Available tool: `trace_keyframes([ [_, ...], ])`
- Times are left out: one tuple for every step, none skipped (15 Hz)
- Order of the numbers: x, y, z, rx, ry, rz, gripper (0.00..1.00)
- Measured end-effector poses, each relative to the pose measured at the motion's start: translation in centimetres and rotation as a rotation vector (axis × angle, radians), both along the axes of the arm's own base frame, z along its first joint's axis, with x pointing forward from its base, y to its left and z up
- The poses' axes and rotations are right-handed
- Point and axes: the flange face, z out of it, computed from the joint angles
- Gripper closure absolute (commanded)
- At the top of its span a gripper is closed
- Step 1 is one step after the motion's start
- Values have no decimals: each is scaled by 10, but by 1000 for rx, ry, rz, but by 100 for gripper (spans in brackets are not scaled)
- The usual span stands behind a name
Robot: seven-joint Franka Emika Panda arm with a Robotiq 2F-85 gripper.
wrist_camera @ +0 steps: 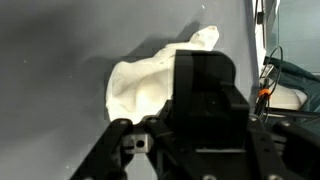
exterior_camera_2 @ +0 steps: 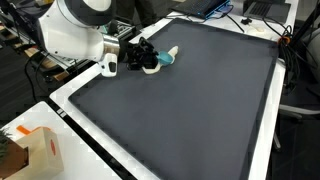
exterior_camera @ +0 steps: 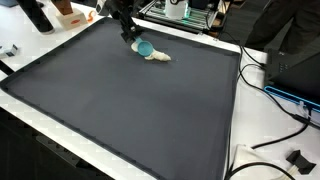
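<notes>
A soft white object with a separate teal object over it lies near the far edge of the dark mat. In both exterior views my gripper holds the teal object low over the white one, which trails away from the fingers. In the wrist view the black fingers look like one block over the white object, and my gripper is half open, holding the teal object. The teal object is hidden there.
The mat has a white border round it. Cables and a black plug lie beside the mat. A cardboard box stands off one corner. Equipment and a frame stand behind the far edge.
</notes>
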Motion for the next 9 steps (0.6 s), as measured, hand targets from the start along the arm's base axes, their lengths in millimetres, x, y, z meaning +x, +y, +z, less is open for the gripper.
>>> trace_keyframes([
  [0,0,0,1,3,-1,75],
  [0,0,0,1,4,-2,75],
  [0,0,0,0,4,-1,75],
  [0,0,0,-1,5,-1,75],
  [0,0,0,-2,8,0,75],
  [1,0,1,-3,14,0,75],
  [1,1,2,-6,22,1,75],
  [3,1,4,-10,32,4,75],
  [4,3,6,-16,37,13,75],
])
